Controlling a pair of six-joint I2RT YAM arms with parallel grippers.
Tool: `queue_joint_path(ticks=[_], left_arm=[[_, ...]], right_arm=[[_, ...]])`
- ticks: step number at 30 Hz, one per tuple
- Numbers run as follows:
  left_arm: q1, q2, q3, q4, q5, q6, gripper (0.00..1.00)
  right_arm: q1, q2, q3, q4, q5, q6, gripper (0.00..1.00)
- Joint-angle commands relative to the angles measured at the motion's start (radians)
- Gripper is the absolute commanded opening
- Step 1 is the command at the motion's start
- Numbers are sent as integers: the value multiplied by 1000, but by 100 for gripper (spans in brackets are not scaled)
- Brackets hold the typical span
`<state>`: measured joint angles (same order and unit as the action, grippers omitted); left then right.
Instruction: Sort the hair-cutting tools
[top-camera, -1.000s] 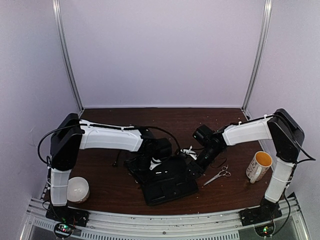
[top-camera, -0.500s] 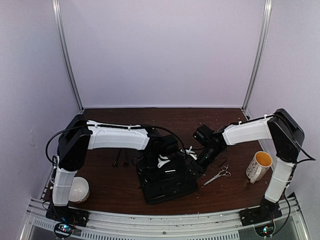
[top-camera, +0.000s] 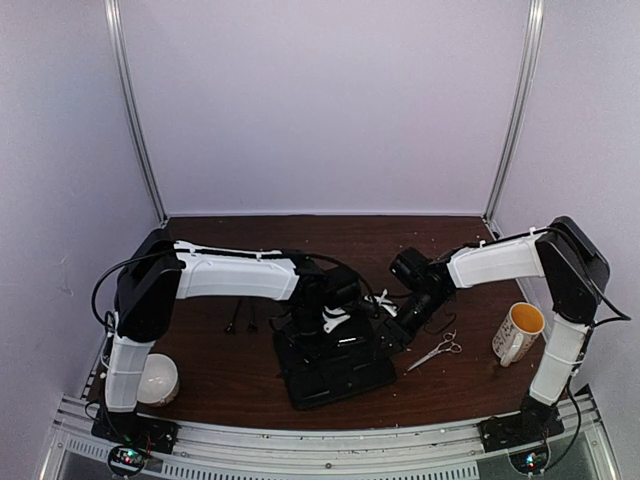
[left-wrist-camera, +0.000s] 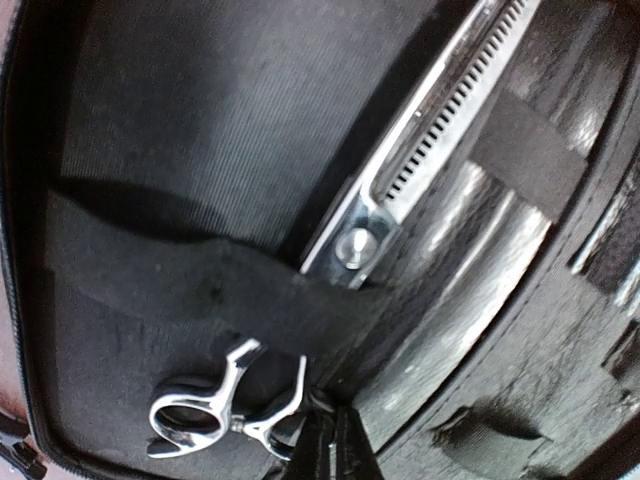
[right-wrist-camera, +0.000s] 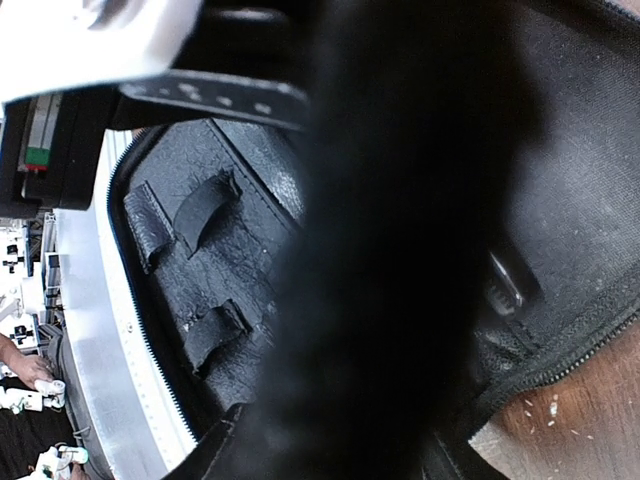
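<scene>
Already has one scissors (left-wrist-camera: 420, 170) strapped in the case (left-wrist-camera: 200, 130), with left gripper (left-wrist-camera: 332, 448) pinched shut at its loops (left-wrist-camera: 190, 420). Leaves second scissors (top-camera: 437, 350) toward the table's (top-camera: 220, 385) right edge, clips (top-camera: 240, 322) toward its left. Cannot tell right gripper's (top-camera: 393, 320) opening.

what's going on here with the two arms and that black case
Both arms are working over an open black case in the middle of the table. The left fingers are shut right beside the ring handles of toothed scissors that lie inside the case, tucked under an elastic strap. The right arm reaches to the case's right edge; its grip is unclear. A second pair of scissors lies on the table near a mug, and two black sticks lie to the left.
</scene>
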<state>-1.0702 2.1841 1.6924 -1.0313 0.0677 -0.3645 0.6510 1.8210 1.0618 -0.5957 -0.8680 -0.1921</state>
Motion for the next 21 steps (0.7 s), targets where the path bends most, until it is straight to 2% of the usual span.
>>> queue_joint_path(ticks=[1, 9, 21], left_arm=[[-2, 2, -17, 206, 45, 13, 0], [-2, -19, -35, 232, 42, 18, 0], [-2, -224, -142, 195, -54, 13, 33]], right_arm=[[-6, 0, 26, -25, -18, -24, 52], [-10, -7, 31, -38, -12, -40, 52], [-81, -80, 41, -86, 2, -112, 53]])
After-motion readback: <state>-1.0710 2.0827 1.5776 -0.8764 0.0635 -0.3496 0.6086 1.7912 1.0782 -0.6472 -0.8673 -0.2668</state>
